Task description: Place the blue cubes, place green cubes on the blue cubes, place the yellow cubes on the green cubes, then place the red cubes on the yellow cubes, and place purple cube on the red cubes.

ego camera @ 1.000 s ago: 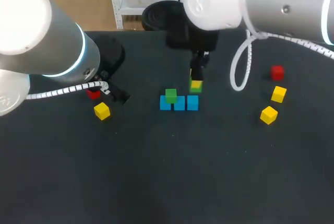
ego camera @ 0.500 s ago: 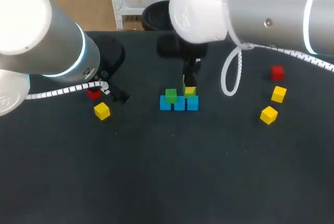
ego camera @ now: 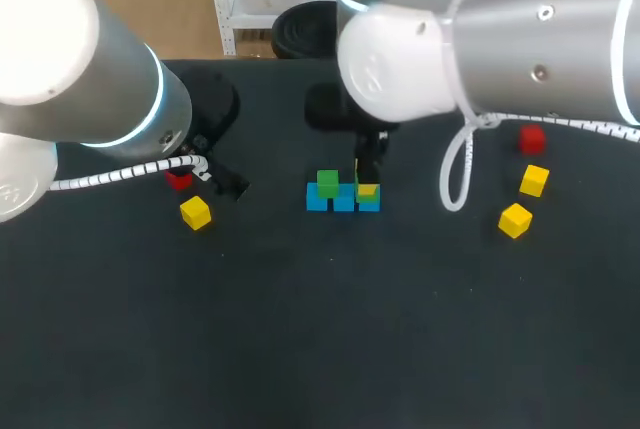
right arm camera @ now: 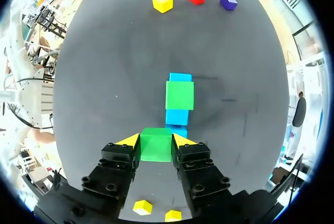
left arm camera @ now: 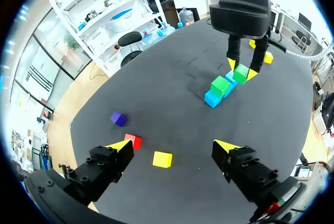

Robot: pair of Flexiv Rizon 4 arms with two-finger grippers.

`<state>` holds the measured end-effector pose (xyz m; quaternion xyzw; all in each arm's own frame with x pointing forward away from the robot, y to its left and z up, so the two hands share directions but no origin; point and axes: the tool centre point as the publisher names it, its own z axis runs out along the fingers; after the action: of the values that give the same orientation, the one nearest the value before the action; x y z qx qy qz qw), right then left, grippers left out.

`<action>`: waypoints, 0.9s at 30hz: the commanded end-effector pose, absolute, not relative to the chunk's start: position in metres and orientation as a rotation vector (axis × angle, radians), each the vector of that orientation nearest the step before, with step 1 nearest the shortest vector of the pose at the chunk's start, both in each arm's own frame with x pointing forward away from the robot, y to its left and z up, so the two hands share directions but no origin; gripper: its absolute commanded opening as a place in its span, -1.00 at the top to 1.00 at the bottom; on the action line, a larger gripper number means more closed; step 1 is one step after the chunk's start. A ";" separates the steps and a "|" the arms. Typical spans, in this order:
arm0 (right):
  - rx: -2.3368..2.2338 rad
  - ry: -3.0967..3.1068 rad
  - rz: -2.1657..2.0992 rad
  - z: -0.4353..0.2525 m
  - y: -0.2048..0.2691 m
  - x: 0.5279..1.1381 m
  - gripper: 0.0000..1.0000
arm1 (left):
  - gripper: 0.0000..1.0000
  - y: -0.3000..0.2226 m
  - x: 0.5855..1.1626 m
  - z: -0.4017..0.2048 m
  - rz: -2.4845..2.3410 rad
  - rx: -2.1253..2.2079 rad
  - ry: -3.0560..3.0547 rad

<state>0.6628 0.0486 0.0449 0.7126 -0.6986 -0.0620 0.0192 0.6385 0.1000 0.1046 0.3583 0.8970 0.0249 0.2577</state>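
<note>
Green cube (right arm camera: 156,149) pinched between right end effector (right arm camera: 156,140) fingers, over the nearest end of the blue cube row (right arm camera: 176,115), second green cube (right arm camera: 179,94) atop that row, left end effector (left arm camera: 175,145) wide open, holding nothing.

Green cube (right arm camera: 156,144) gripped between jaws

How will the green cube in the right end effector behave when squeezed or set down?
Probably stiff: the green cube shows crisp edges in the right end effector's grip. Flat faces suggest it will sit steady, not roll.
</note>
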 end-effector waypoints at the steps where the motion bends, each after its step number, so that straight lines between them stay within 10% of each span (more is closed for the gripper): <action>1: 2.237 -2.197 -0.146 0.044 0.048 0.659 1.00 | -1.00 0.101 0.639 0.105 0.065 0.973 2.431; 27: 2.233 -2.191 -0.145 0.040 0.057 0.676 1.00 | -1.00 0.101 0.639 0.105 0.065 0.973 2.431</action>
<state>0.6737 0.0551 0.0384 0.7126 -0.7001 -0.0451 0.0024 0.6385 0.0999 0.1046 0.3583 0.8970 0.0249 0.2577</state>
